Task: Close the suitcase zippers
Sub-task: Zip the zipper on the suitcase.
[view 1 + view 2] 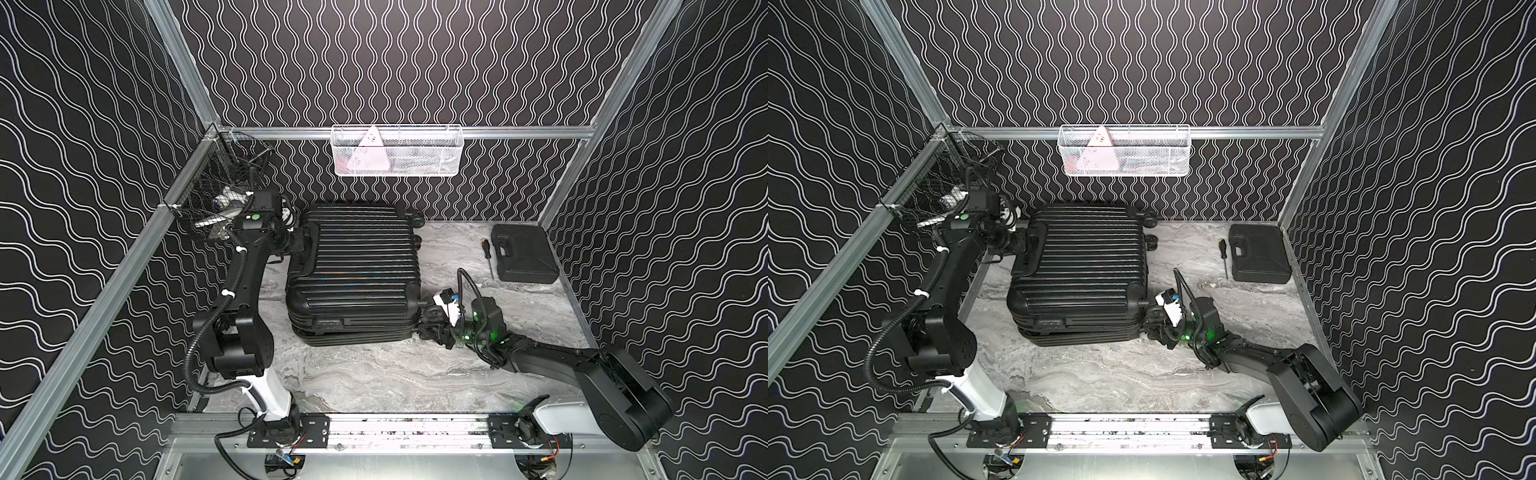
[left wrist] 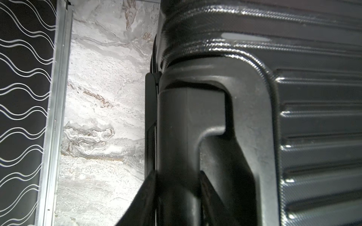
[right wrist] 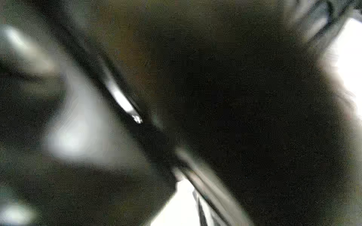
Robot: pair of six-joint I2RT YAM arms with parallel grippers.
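The left claw pinches the suitcase handle by the bench's back edge; the right claw is at its near corner, grip not visible

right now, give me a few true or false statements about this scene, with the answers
1. The suitcase lies flat on the table. True.
2. The screwdriver lies on top of the tool case. False: it lies on the table beside it.
3. The right claw is at a near corner of the suitcase. True.
4. The white basket stands on the table. False: it hangs on the back rail.
5. The left claw hovers over the tool case. False: it is at the suitcase's far corner.
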